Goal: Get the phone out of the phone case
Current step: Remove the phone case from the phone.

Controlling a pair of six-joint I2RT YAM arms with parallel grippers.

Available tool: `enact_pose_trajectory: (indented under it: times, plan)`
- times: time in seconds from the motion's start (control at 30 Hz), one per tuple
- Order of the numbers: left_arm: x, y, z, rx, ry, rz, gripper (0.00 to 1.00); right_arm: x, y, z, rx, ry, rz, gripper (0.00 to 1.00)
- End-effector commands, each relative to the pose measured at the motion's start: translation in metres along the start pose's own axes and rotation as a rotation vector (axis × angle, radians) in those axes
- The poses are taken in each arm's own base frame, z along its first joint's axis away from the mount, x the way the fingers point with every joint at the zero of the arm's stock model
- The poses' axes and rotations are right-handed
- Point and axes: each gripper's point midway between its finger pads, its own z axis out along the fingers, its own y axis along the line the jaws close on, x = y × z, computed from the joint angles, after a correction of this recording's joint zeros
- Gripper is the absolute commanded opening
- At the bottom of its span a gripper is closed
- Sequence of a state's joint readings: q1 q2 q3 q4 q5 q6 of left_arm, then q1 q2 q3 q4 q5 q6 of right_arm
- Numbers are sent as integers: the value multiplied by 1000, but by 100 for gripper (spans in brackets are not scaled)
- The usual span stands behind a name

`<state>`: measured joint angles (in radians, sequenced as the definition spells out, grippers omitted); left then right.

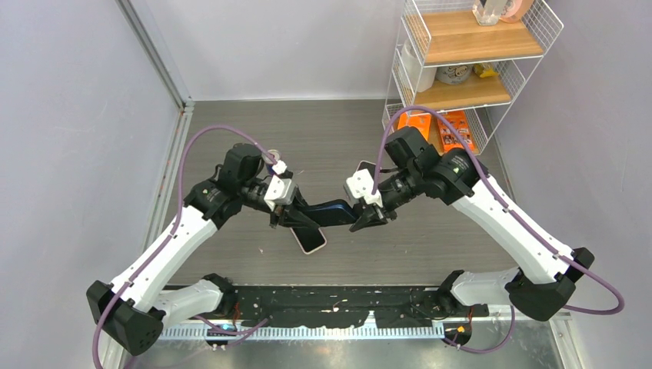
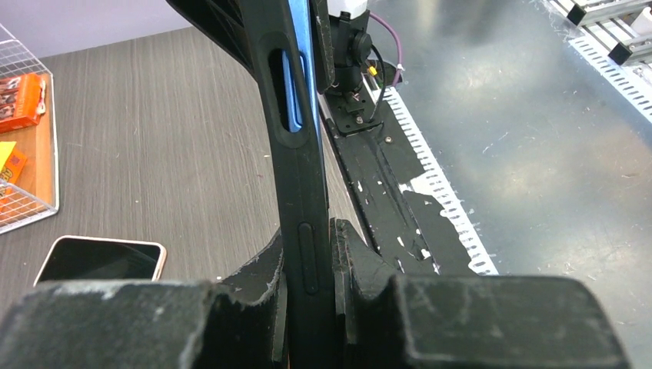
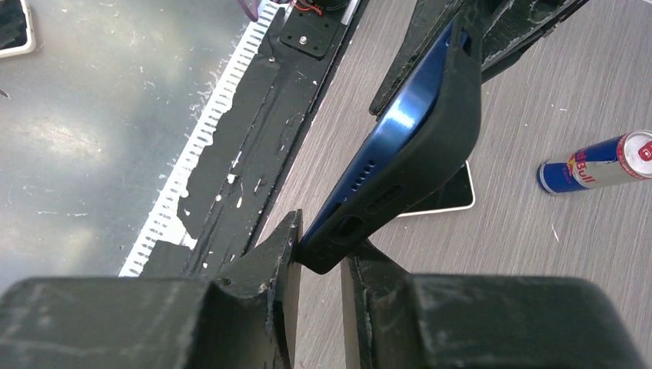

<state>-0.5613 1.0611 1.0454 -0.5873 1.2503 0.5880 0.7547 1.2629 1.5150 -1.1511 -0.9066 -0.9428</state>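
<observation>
over grey table [image 1: 323, 131], left hand [image 2: 310, 254] and right hand [image 3: 319, 250] pinch black-cased blue phone [image 3: 400, 131].

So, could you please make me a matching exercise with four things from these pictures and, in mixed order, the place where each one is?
1. phone case
2. pale-rimmed phone
3. drink can
4. orange packets

A. standing upright on the table
B. at the bottom of the wire rack
C. held up off the table
D. flat on the table, below the held case

Pairs: 1-C, 2-D, 3-A, 4-B.
</observation>
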Motion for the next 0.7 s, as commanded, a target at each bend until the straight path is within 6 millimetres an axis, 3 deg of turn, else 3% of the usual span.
enact_pose_trajectory:
  times: [0.0,0.67]
  plan:
    - [-11,-27,3,113,-48,58,0,-29,11,-17,8,-66,-96,5]
    - [3,-29,9,132,13,81,0,-21,20,-9,-42,-27,-107,5]
